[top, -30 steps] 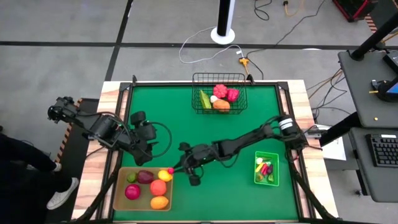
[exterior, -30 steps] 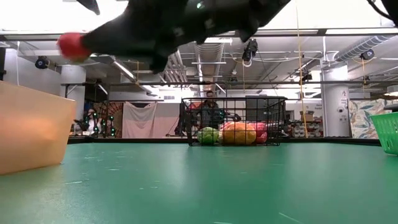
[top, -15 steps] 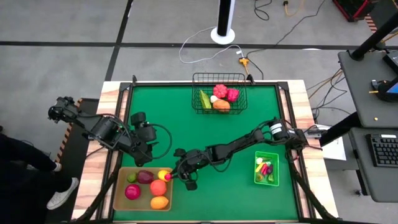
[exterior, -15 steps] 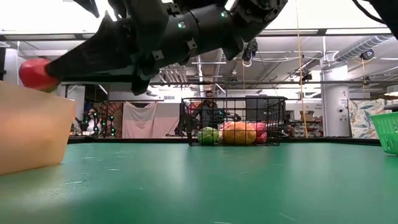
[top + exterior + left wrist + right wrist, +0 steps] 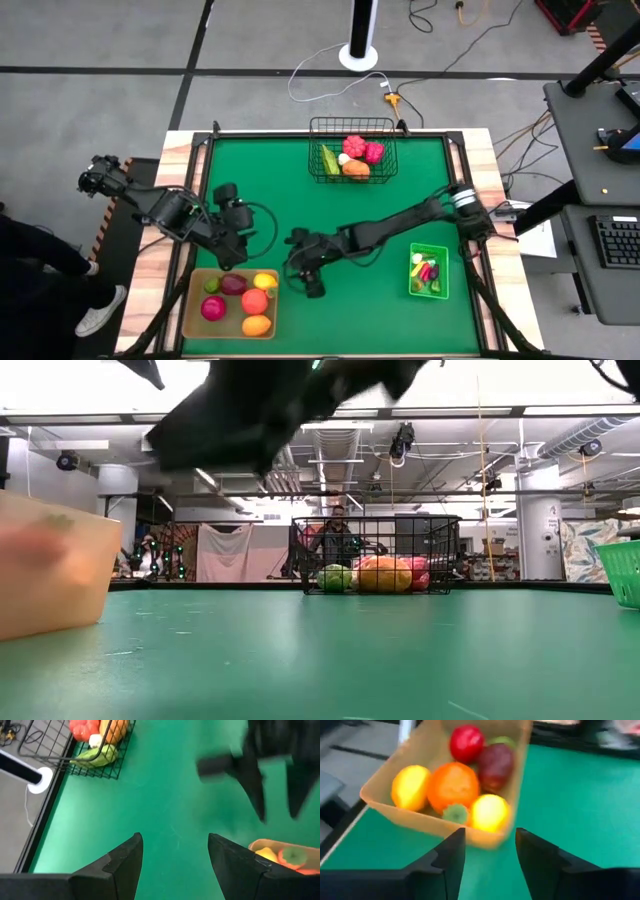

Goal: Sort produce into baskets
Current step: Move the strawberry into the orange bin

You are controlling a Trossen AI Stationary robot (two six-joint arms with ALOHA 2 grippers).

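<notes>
While our right gripper (image 5: 299, 272) hung spread and empty just beside the tan tray (image 5: 194, 322), our left gripper (image 5: 232, 255), also spread, waited near the tray's far edge.

A flat tan rectangular tray (image 5: 193, 318) lies at the near left of the green table, holding red, purple, orange, yellow and green toy fruits (image 5: 254, 301). A black wire-mesh basket (image 5: 385, 129) stands at the far middle with red, orange and green pieces (image 5: 355, 168). A small bright green plastic bin (image 5: 443, 276) sits near right, holding small mixed pieces (image 5: 426, 272).
</notes>
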